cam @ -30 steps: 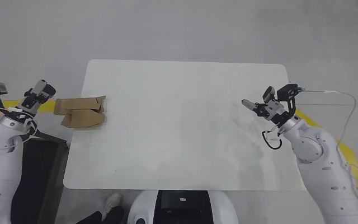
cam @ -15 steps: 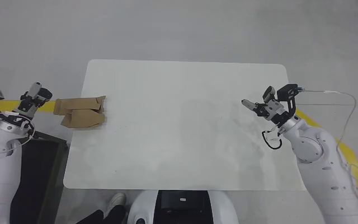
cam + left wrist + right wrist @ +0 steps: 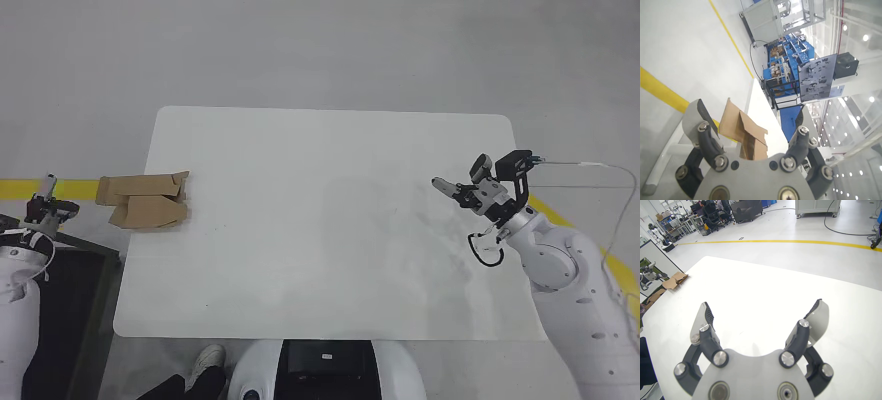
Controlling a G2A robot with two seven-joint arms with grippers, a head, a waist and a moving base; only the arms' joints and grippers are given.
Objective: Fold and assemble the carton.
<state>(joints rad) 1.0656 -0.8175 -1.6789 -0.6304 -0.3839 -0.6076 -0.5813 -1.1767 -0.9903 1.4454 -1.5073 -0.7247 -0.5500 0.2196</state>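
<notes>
The carton (image 3: 145, 199) is a flattened brown cardboard blank lying at the left edge of the white table (image 3: 330, 220), part of it hanging over the edge. It also shows in the left wrist view as the carton (image 3: 745, 132) and far off in the right wrist view as the carton (image 3: 675, 280). My left gripper (image 3: 45, 193) is off the table to the left of the carton, open and empty, seen close as the left gripper (image 3: 751, 115). My right gripper (image 3: 450, 188) hovers open over the table's right side, shown as the right gripper (image 3: 762, 311), holding nothing.
A yellow floor line (image 3: 30, 187) runs past the table's left side. A dark cart top (image 3: 60, 300) lies below the left arm. Loose cardboard pieces (image 3: 653, 296) lie off the table's left side. A person's shoes (image 3: 200, 370) are near the front edge.
My left arm has drawn back from the carton, moving away from the table's left edge and toward the front. The carton and the right arm have not moved.
</notes>
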